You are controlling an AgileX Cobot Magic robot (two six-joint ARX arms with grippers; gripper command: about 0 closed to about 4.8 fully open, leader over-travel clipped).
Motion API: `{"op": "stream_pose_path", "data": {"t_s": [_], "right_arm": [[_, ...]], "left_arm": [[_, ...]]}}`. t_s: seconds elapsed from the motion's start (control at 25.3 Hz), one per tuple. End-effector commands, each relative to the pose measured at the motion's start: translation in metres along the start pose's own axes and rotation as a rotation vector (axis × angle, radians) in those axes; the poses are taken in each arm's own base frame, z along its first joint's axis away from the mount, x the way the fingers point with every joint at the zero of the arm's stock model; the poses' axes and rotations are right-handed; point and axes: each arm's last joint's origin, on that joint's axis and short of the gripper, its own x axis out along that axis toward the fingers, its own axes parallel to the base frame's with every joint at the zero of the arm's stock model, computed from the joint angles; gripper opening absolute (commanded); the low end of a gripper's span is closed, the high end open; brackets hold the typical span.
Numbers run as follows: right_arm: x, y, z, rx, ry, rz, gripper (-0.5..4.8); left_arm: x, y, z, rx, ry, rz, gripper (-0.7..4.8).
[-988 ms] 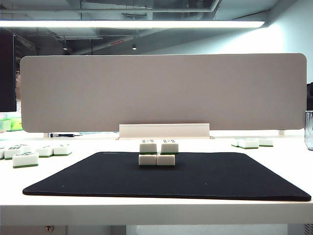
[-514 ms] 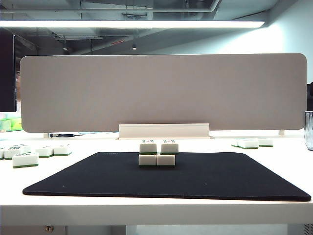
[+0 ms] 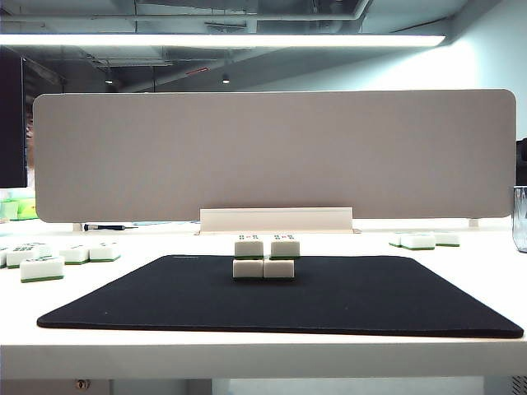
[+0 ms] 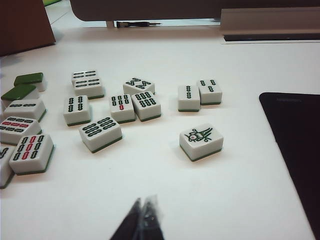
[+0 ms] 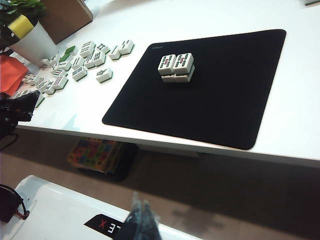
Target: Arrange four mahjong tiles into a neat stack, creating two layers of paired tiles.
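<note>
Stack of four white green-backed mahjong tiles (image 3: 263, 257) on black mat (image 3: 346, 300), far-centre, long axis across mat. Left gripper (image 4: 142, 220) fingers together, beside mat; right gripper (image 5: 140, 217) together, off mat.

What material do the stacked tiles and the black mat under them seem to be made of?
The mahjong tiles look like hard glossy plastic: smooth white bodies with a thin green base layer and printed marks. The black mat looks like soft matte fabric or rubber; it is thin, lies flat and shows no reflections. Neither can be confirmed by sight alone.
</note>
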Motion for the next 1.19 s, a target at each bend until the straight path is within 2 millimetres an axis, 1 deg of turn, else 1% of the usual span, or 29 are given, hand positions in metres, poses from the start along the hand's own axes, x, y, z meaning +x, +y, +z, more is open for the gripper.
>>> {"op": "stream_pose_path", "data": {"t_s": [0.04, 0.16, 0.2, 0.24, 0.32, 0.36, 0.43, 0.51, 0.59, 0.67, 0.71, 0.79, 0.99, 1.03, 1.15, 1.19], "right_arm": [[-0.002, 0.001, -0.001, -0.014, -0.02, 0.007, -0.01], [-0.002, 0.001, -0.001, -0.021, -0.02, 0.006, -0.01], [-0.002, 0.001, 0.0, -0.098, -0.028, -0.006, -0.01], [-0.002, 0.001, 0.001, -0.119, -0.038, -0.024, -0.01], [0.002, -0.003, 0.008, -0.165, -0.106, -0.077, -0.01], [0.008, -0.006, 0.014, -0.188, -0.151, -0.095, -0.01], [0.016, -0.011, 0.018, -0.206, -0.188, -0.106, -0.01], [0.027, -0.019, 0.022, -0.21, -0.215, -0.102, -0.01], [0.053, -0.035, 0.029, -0.159, -0.291, -0.076, -0.01], [0.067, -0.045, 0.031, -0.145, -0.343, -0.061, -0.01], [0.082, -0.056, 0.031, -0.139, -0.399, -0.06, -0.01], [0.095, -0.067, 0.029, -0.113, -0.431, -0.07, -0.01], [0.127, -0.097, 0.009, -0.035, -0.449, -0.159, -0.01], [0.136, -0.105, 0.002, -0.023, -0.445, -0.19, -0.01], [0.147, -0.119, -0.01, 0.009, -0.45, -0.295, -0.01], [0.15, -0.125, -0.014, 0.021, -0.46, -0.353, -0.01]], "left_arm": [[0.0, 0.0, -0.001, -0.002, 0.011, -0.004, -0.06], [0.0, 0.0, -0.001, -0.002, 0.011, -0.004, -0.06], [0.0, 0.0, -0.001, -0.002, 0.011, -0.004, -0.06], [0.0, 0.0, -0.001, -0.002, 0.011, -0.004, -0.06], [0.0, 0.0, -0.001, -0.002, 0.011, -0.004, -0.06], [0.0, 0.0, -0.001, -0.002, 0.011, -0.004, -0.06], [0.0, 0.0, -0.001, -0.002, 0.011, -0.004, -0.06], [0.0, 0.0, -0.001, -0.002, 0.011, -0.004, -0.06], [0.0, 0.0, -0.001, -0.002, 0.011, -0.004, -0.06], [0.0, 0.0, -0.001, -0.002, 0.011, -0.004, -0.06], [0.0, 0.0, -0.001, -0.002, 0.011, -0.004, -0.06], [0.0, 0.0, -0.001, -0.002, 0.011, -0.004, -0.06], [0.0, 0.0, -0.001, -0.002, 0.011, -0.004, -0.06], [0.0, 0.0, -0.001, -0.002, 0.011, -0.004, -0.06], [0.0, 0.0, -0.001, -0.002, 0.011, -0.004, -0.06], [0.0, 0.0, -0.001, -0.002, 0.011, -0.004, -0.06]]}}
